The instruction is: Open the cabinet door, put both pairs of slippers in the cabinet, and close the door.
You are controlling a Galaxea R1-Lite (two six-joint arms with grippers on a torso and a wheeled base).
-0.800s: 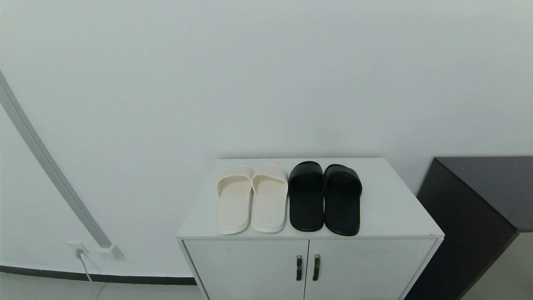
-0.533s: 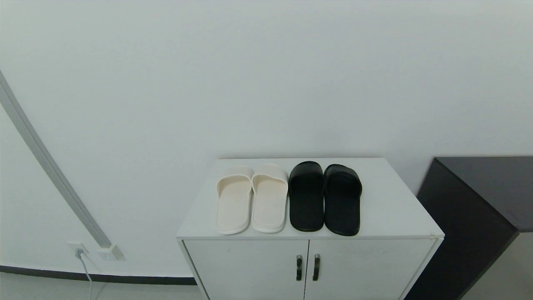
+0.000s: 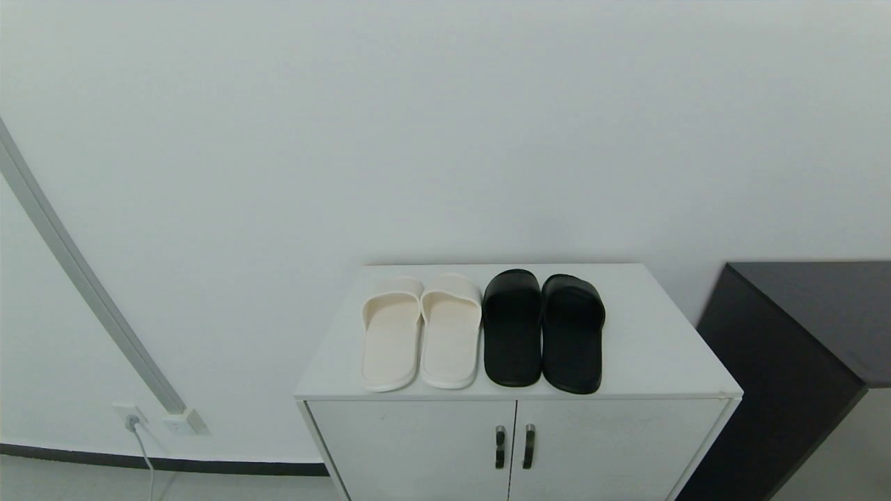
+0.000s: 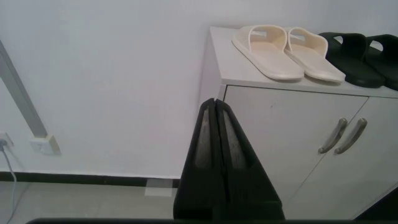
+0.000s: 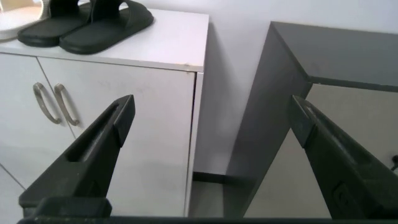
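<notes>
**Stock on hand: shoe cabinet, two pairs of slippers, doors shut**

- Cabinet point(image 3: 626, 445): white, two doors. You have the left door point(image 3: 411, 445) and the right door point(image 3: 619, 442) both closed. The two dark handles point(image 3: 500, 446) stand upright, side by side at the middle seam.
- White slippers point(image 3: 431, 341): one pair lying flat on the cabinet top point(image 3: 654, 348), left of centre. The heels are near the front edge and the toes point to the back edge.
- Black slippers point(image 3: 532, 334): one pair just beside the white pair on its right, lying the same way, with bare top between them and the right edge.
- Left end effector point(image 4: 215, 109): your fingers are pressed together, holding nothing, and it sits apart from the cabinet, below its top.
- Right end effector point(image 5: 212, 106): your fingers are spread wide, holding nothing, and it faces the cabinet's right front corner.
- Surroundings: a dark unit point(image 3: 800, 348) stands to the right of the cabinet. A wall socket point(image 3: 130, 416) and a grey conduit point(image 3: 76, 271) are on the wall to the left.
</notes>
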